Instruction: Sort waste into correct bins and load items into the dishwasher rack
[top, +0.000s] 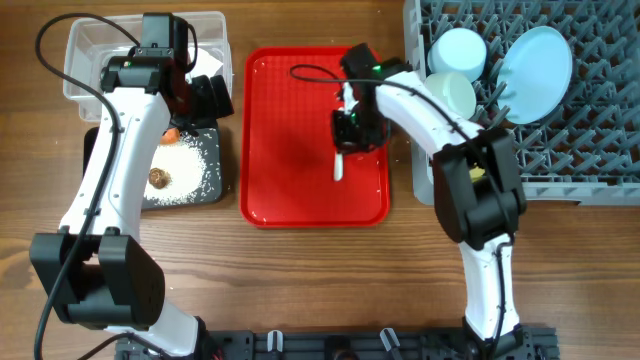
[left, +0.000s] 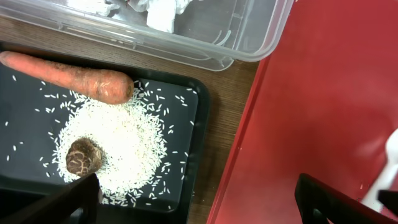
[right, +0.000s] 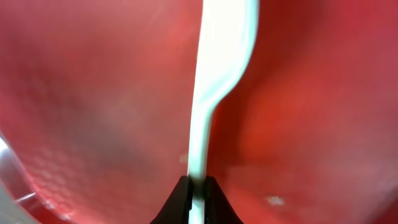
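My right gripper (top: 347, 128) is shut on the white plastic spoon (top: 339, 165) over the red tray (top: 290, 190). In the right wrist view the jaws (right: 198, 193) pinch the spoon's handle (right: 217, 74). My left gripper (left: 199, 208) is open and empty over the gap between the black tray (left: 189, 149) and the red tray. The black tray holds the carrot (left: 74, 78), rice (left: 130, 143) and the brown lump (left: 84, 155). The clear tub (top: 90, 50) holds the napkin (left: 163, 11). The rack (top: 580, 130) holds the plate (top: 535, 60) and two bowls (top: 460, 48), (top: 452, 92). The red wrapper is out of view.
The yellow cup (top: 478, 173) shows partly behind my right arm at the rack's near left corner. My left arm (top: 110, 170) reaches over the black tray and the tub. Bare wooden table (top: 300, 280) lies in front of the trays.
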